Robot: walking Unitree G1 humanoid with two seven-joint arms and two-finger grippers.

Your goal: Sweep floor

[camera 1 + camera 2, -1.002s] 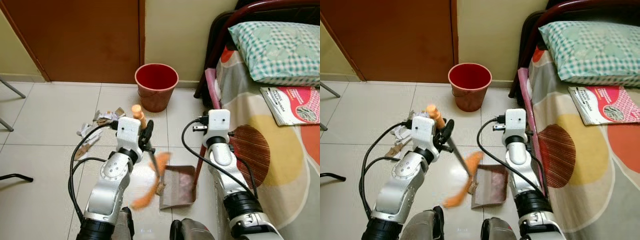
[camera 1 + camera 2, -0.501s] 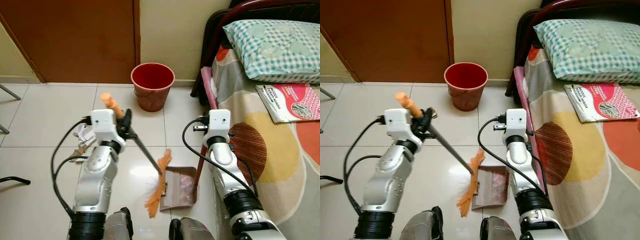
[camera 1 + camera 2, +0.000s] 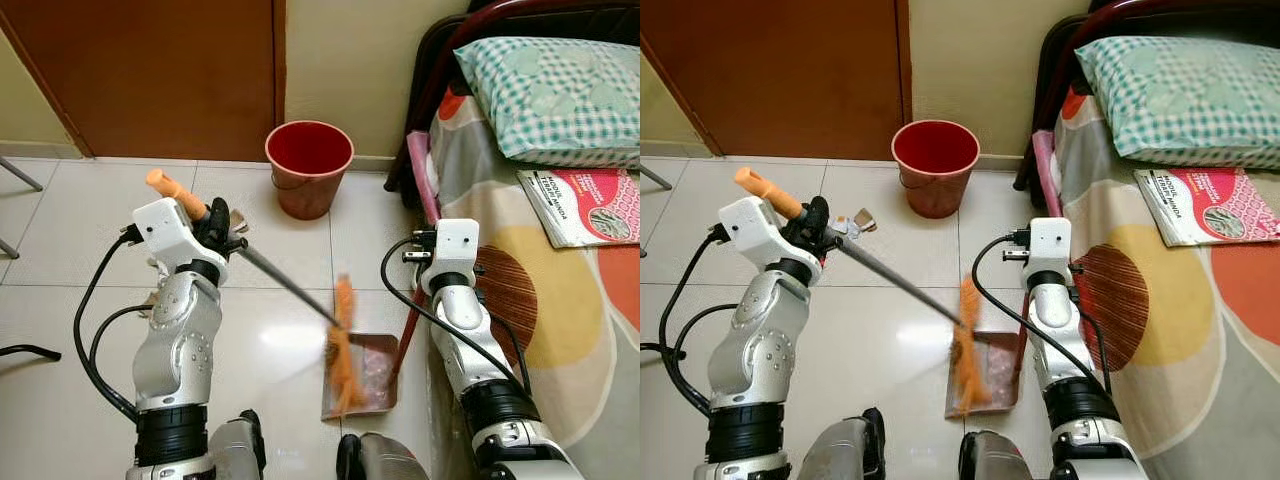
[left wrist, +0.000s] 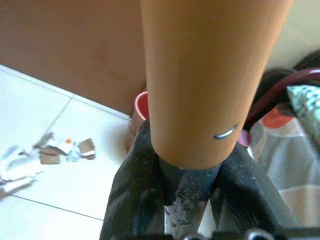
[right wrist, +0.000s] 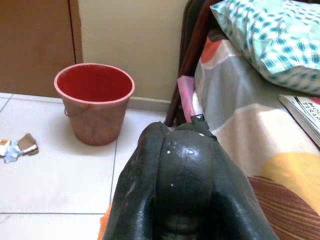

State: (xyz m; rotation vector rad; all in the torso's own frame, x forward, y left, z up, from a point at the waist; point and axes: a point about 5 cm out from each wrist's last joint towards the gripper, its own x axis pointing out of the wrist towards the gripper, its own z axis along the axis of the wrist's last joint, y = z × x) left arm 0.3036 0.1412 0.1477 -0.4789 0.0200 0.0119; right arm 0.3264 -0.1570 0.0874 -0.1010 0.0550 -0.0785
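**Broom bristles at dustpan mouth**

We see the left gripper (image 3: 222, 228) clamped on the broom (image 3: 290, 290) handle, bristles over the dustpan (image 3: 368, 375). Right gripper (image 5: 182, 165) fingers are closed around the dustpan's handle. Paper scraps (image 4: 60, 149) lie near the red bucket (image 3: 309, 168).

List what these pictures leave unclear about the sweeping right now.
- Orange broom bristles: motion-blurred in both eye views, so floor contact is unclear.
- Brown dustpan: its contents are a pale blur, too small to identify.
- Right gripper: its black fingers hide the part of the dustpan's handle they close on.
- Paper scraps by the red plastic bucket: in the eye views, mostly hidden by the left gripper.
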